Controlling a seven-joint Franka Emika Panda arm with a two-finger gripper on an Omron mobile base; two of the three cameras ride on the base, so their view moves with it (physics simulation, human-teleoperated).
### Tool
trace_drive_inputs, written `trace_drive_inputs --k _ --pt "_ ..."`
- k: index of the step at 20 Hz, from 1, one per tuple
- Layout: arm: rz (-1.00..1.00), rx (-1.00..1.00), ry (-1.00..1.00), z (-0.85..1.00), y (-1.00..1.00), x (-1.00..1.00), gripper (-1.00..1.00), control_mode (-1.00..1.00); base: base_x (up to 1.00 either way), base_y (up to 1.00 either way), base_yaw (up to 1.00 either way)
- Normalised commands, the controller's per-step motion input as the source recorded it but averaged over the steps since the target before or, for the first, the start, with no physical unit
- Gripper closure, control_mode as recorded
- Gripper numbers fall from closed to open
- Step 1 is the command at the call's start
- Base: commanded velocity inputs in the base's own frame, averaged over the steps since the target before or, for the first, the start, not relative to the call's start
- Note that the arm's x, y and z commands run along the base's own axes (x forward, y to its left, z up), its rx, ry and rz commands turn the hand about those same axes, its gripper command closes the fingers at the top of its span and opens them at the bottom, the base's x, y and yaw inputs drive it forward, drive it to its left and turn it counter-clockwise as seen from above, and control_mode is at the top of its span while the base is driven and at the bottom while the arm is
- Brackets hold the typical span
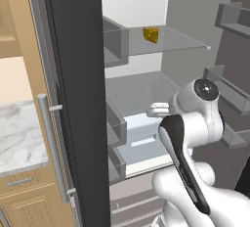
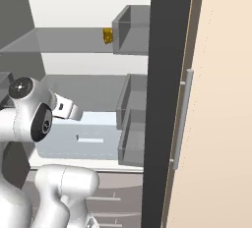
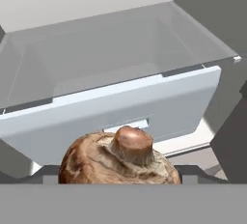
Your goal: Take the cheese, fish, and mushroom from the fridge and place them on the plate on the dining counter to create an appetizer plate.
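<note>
The mushroom [image 3: 120,159] sits stem-up right between the dark fingertips of the tool [image 3: 120,175], whose jaws stand wide around it, gripping it. Just beyond lies the pale blue-white drawer [image 3: 120,107] of the open fridge [image 1: 78,99]. Farther up, the cheese [image 1: 151,35] rests on a grey upper shelf [image 1: 171,42].

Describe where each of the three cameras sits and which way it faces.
Left base view: behind-left of the arm, facing into the open dark fridge; white arm lower right.
Right base view: behind-right, same fridge; arm lower left.
Hand view: on the hand, facing the pale blue drawer; brown mushroom close between the gripper fingers.
Both base views share the yellow cheese wedge.
</note>
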Motion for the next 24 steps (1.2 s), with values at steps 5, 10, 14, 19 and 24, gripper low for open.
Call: trace_drive_inputs --k 5,10,14,19,24 --pt "0.06 0.00 -0.02 0.39 -0.09 -0.45 1.00 -1.00 0.00 0.00 0.00" --pt "0.00 0.00 0.00 0.00 0.00 0.00 1.00 1.00 -0.85 0.00 0.06" --pt "0.00 0.00 0.00 0.00 0.00 0.00 1.00 1.00 -1.00 0.00 0.03" --pt "0.00 0.00 0.00 0.00 0.00 0.00 1.00 1.00 -1.00 0.00 0.18" --pt "0.00 0.00 0.00 0.00 0.00 0.00 1.00 1.00 -0.96 0.00 0.48"
